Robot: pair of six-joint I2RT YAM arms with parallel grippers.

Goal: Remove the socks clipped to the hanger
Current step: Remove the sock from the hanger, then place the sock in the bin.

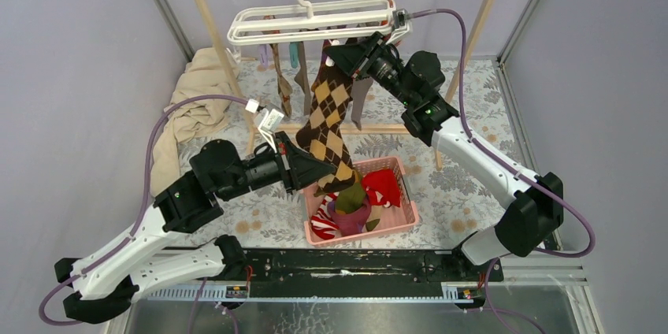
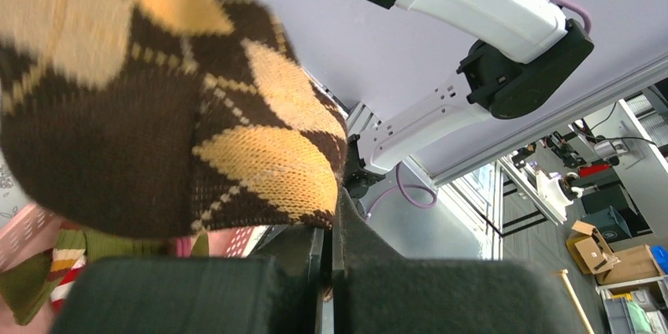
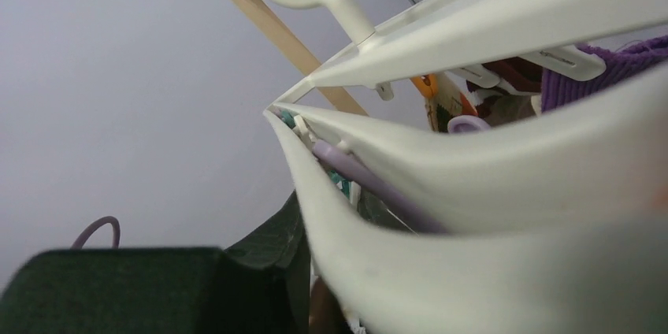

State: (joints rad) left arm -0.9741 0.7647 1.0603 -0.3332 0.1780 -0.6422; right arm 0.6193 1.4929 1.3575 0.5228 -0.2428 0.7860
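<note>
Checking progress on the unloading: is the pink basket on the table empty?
No, the pink basket holds several socks, among them a solid red one and a red-white striped one.

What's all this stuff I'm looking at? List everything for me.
hanger: one, white, hanging from the rail frame.
rail frame: one, pale wood, back of table.
argyle sock: one, brown and tan, hanging from the hanger towards the basket.
other hanging socks: a few, brown and grey, clipped under the hanger.
basket: one, pink, middle of table.
socks in basket: several, red, red-white striped, magenta-olive.
cloth: one, beige, heaped at left.
left arm: white and black, jaws shut on the argyle sock's lower part.
right arm: white and black, jaws up at the hanger; open or shut unclear.
</note>
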